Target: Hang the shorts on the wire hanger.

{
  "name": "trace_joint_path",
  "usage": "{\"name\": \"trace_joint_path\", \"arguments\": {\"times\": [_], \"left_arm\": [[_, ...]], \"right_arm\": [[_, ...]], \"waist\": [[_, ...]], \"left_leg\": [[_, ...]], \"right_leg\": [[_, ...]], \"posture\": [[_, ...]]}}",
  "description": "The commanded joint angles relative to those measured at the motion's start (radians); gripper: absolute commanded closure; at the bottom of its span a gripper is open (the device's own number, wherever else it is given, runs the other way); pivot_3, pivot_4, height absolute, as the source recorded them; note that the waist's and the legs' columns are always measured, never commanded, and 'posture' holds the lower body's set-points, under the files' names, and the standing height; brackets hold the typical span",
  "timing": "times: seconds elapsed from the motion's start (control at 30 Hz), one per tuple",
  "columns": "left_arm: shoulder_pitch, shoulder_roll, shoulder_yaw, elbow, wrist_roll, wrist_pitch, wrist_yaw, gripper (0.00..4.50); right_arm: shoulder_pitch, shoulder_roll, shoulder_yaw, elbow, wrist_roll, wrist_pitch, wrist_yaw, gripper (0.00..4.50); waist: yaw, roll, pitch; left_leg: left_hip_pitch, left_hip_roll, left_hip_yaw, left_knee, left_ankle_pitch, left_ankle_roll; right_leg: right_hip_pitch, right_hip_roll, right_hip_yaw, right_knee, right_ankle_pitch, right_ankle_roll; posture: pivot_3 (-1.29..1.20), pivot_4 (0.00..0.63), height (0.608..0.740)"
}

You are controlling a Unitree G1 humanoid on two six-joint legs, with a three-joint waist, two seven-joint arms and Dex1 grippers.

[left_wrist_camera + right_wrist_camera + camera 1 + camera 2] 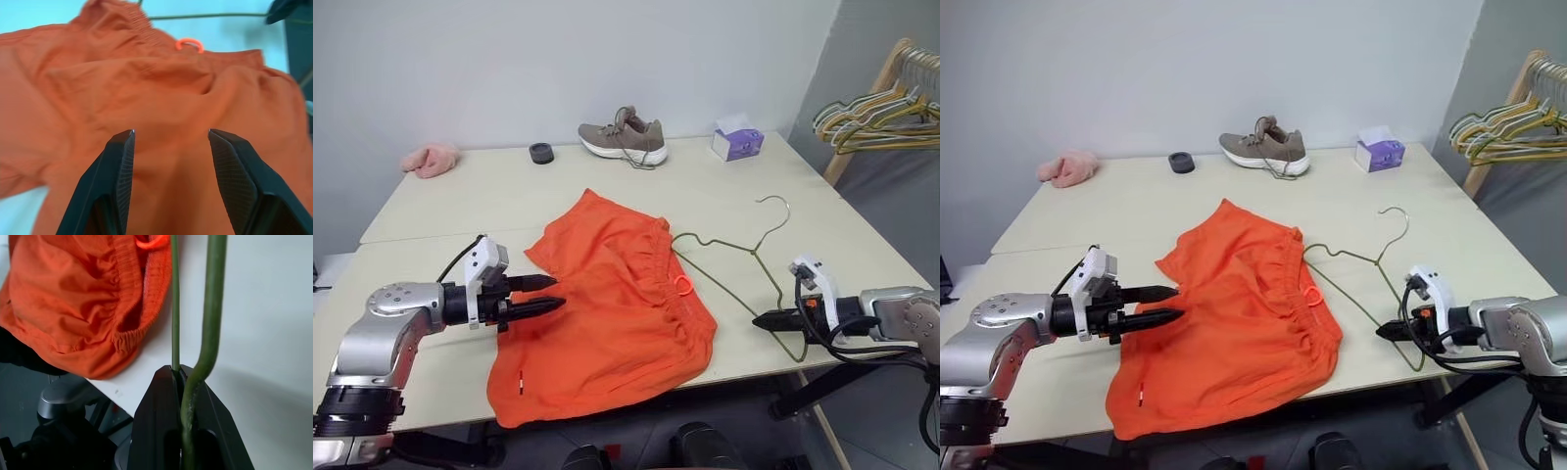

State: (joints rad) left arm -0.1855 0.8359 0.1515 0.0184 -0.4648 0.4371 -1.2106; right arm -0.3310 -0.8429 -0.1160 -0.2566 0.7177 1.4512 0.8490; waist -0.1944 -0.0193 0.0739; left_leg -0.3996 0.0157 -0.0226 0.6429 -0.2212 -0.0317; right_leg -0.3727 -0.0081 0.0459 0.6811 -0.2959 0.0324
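Orange thin-fabric shorts (607,313) lie spread on the pale table (431,201), their near hem hanging over the near edge.
Right of them, held above the table, is the thin olive-green wire hanger (744,257), its near corner clamped between the shut jaws of the right gripper (773,319). At the shorts' left edge the left gripper (546,294) hovers, jaws apart and holding nothing. A brown shoe (625,137) sits at the far side.

Bright, even light; soft shadows; wrist views blurry w/ distance.
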Motion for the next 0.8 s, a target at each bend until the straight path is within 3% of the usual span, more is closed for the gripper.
{"name": "trace_joint_path", "arguments": {"times": [0.03,0.5,0.8], "left_arm": [[-0.019,-0.012,0.043,0.044,0.022,-0.049,0.062,1.99],[-0.031,-0.037,0.012,0.03,0.016,-0.057,0.076,1.99],[-0.055,-0.048,0.001,0.023,0.016,-0.052,0.076,1.99]], "right_arm": [[0.004,-0.017,-0.03,-0.081,0.07,0.006,0.026,4.5],[0.062,-0.005,0.064,-0.053,-0.003,-0.087,-0.065,4.5],[0.012,-0.029,0.199,0.015,-0.046,-0.184,0.009,4.5]], "waist": [[0.0,0.0,0.0],[-0.001,0.0,0.0],[-0.002,0.0,0.0]], "left_leg": [[0.0,0.0,0.0,0.0,0.0,0.0],[0.0,0.0,0.0,0.0,0.0,0.0],[0.0,0.0,0.0,0.0,0.0,0.0]], "right_leg": [[0.0,0.0,0.0,0.0,0.0,0.0],[0.0,0.0,0.0,0.0,0.0,0.0],[0.0,0.0,0.0,0.0,0.0,0.0]], "posture": [[-0.2,0.024,0.74],[-0.21,0.029,0.74],[-0.2,0.03,0.74]]}}
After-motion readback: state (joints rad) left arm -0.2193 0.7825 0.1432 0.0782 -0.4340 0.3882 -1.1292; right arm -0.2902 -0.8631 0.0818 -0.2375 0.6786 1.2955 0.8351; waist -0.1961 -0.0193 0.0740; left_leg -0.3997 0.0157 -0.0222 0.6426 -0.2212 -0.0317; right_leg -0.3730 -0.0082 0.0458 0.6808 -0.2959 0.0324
